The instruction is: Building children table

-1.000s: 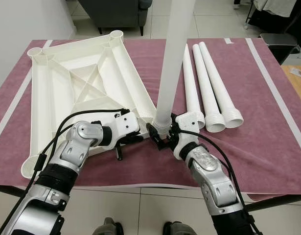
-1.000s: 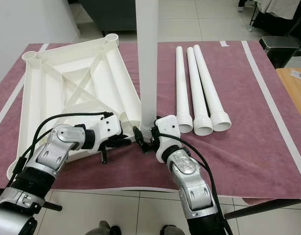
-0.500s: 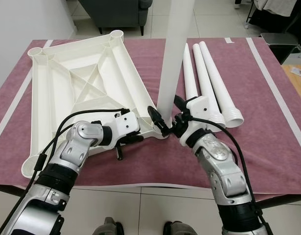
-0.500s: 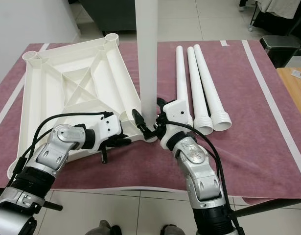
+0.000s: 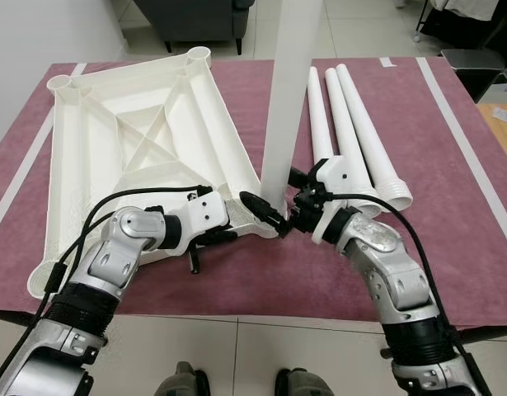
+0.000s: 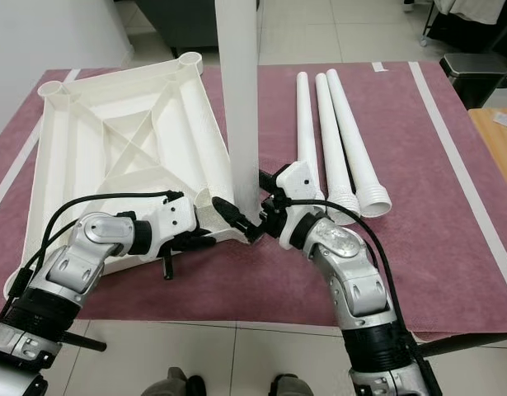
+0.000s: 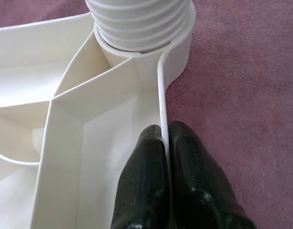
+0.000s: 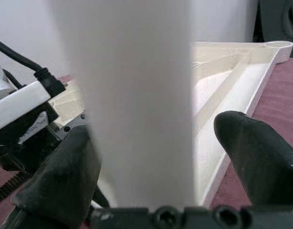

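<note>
Left hand: the left hand (image 7: pixel 164 143) pinches the thin rim of the upturned tabletop (image 5: pixel 138 148) between its fingers, right beside the near corner socket, pinning the panel to the counter (image 5: pixel 451 247).
Right hand: the right hand (image 5: pixel 282 202) sits at the foot of the upright leg (image 5: pixel 288 91), fingers spread to either side of it — wide, not gripping. A second ago it was clamped lower on the threaded end, at the socket.
What that means: the grip has been let go and the leg stands in the socket on its own; the wrist view shows threads above the collar, so likely another turn is due — a re-grip, by my reading.
Spare legs: three spare legs (image 5: pixel 348 136) lie side by side, just right of the upright one.
Surface: a maroon cloth with pale stripes covers the counter.
Room: pale floor tiles, and a dark armchair (image 5: pixel 195 21) beyond the far edge.
</note>
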`<state>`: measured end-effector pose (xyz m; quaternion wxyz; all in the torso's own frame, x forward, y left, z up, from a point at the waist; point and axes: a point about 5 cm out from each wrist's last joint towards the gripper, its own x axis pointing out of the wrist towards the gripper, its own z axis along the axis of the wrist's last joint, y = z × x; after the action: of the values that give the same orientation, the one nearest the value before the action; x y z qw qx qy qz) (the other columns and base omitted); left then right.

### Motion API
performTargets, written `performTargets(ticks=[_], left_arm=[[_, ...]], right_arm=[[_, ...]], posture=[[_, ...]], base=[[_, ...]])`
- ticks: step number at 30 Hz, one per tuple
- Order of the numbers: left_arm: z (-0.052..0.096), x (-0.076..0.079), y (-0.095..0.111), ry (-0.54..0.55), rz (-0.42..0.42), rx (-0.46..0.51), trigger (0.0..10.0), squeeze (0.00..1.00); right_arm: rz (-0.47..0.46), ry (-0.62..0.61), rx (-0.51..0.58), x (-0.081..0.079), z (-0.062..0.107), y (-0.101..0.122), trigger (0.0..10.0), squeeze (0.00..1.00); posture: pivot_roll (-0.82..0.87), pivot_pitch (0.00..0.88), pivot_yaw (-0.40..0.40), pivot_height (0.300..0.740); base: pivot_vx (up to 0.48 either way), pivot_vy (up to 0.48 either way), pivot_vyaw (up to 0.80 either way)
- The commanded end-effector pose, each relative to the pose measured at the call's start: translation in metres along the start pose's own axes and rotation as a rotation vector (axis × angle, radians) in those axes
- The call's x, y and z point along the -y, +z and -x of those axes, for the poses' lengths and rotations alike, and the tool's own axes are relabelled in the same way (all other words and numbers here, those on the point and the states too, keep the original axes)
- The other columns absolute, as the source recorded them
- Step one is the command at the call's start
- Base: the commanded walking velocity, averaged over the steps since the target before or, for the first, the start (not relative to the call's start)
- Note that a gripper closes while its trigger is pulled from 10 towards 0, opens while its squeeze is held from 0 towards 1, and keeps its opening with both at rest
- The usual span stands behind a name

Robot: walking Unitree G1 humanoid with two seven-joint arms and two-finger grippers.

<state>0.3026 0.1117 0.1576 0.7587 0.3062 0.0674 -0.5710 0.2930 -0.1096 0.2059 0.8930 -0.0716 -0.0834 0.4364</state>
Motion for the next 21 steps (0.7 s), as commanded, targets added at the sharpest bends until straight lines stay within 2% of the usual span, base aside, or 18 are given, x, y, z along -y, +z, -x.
performTargets(ticks=[1, 3, 7, 10, 15, 16, 17, 21], left_arm=[[0.004, 0.006, -0.001, -0.055, -0.026, -0.019, 0.0, 0.00], [0.012, 0.007, -0.001, -0.084, -0.046, -0.026, 0.0, 0.00], [0.018, 0.007, -0.002, -0.100, -0.059, -0.036, 0.0, 0.00], [0.020, 0.007, -0.003, -0.102, -0.059, -0.044, 0.0, 0.00], [0.020, 0.007, -0.003, -0.101, -0.057, -0.044, 0.0, 0.00], [0.019, 0.007, -0.003, -0.098, -0.052, -0.041, 0.0, 0.00], [0.017, 0.007, -0.002, -0.090, -0.044, -0.034, 0.0, 0.00], [0.014, 0.006, -0.001, -0.080, -0.033, -0.024, 0.0, 0.00]], right_arm=[[-0.022, 0.043, 0.003, -0.004, -0.002, -0.001, 10.0, 0.00], [-0.019, 0.093, 0.005, -0.005, -0.003, 0.002, 10.0, 0.00], [-0.022, 0.157, 0.002, -0.009, -0.002, 0.004, 10.0, 0.00], [-0.027, 0.215, -0.017, -0.012, 0.001, 0.002, 10.0, 0.00], [-0.031, 0.238, -0.027, -0.014, 0.003, 0.000, 10.0, 0.00], [-0.034, 0.260, -0.037, -0.016, 0.004, -0.003, 3.6, 0.00], [-0.037, 0.271, -0.047, -0.018, 0.006, -0.006, 0.0, 0.00], [-0.042, 0.268, -0.057, -0.019, 0.007, -0.010, 0.0, 0.00]], posture=[[0.00, 0.127, 0.097, 0.740], [0.01, 0.125, 0.094, 0.740], [0.01, 0.125, 0.094, 0.740], [0.01, 0.125, 0.094, 0.740], [0.01, 0.125, 0.094, 0.740], [0.01, 0.122, 0.089, 0.740], [0.00, 0.120, 0.090, 0.740], [0.00, 0.118, 0.090, 0.740]], base=[[0.000, 0.000, 0.00], [0.000, 0.000, 0.00], [0.000, 0.000, 0.00], [0.000, 0.000, 0.00], [0.000, 0.000, 0.00], [0.000, 0.000, 0.00], [0.000, 0.000, 0.00], [0.000, 0.000, 0.00]])
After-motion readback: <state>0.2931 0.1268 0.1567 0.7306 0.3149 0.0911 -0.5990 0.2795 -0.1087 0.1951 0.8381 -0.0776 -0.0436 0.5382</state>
